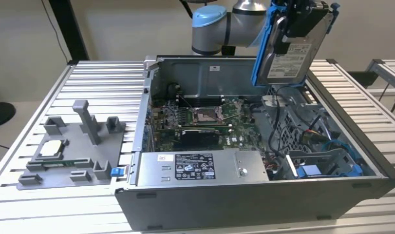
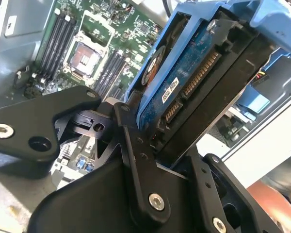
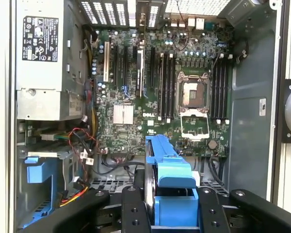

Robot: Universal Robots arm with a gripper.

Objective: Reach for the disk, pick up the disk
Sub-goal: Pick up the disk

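The gripper [image 1: 300, 24] is clenched on the disk [image 1: 290, 58], holding it up in the air above the far right corner of the open case [image 1: 249, 204], in the exterior view. The disk hangs nearly upright, label facing out, with 1 blue rail [image 1: 262, 48] running down its left edge. In the second wrist view the black fingers [image 2: 136, 145] pinch the disk [image 2: 194, 92] from both sides, its connector edge and blue circuit board facing the camera. In the first wrist view the disk's blue rail [image 3: 167, 165] stands between the fingers [image 3: 133, 208], above the motherboard [image 3: 160, 97]. Inside the case, the power supply [image 1: 197, 168] sits at the near side and a blue bracket [image 1: 321, 168] at the near right. A grey fixture [image 1: 74, 151] rests on the table [image 1: 93, 78] left of the case.
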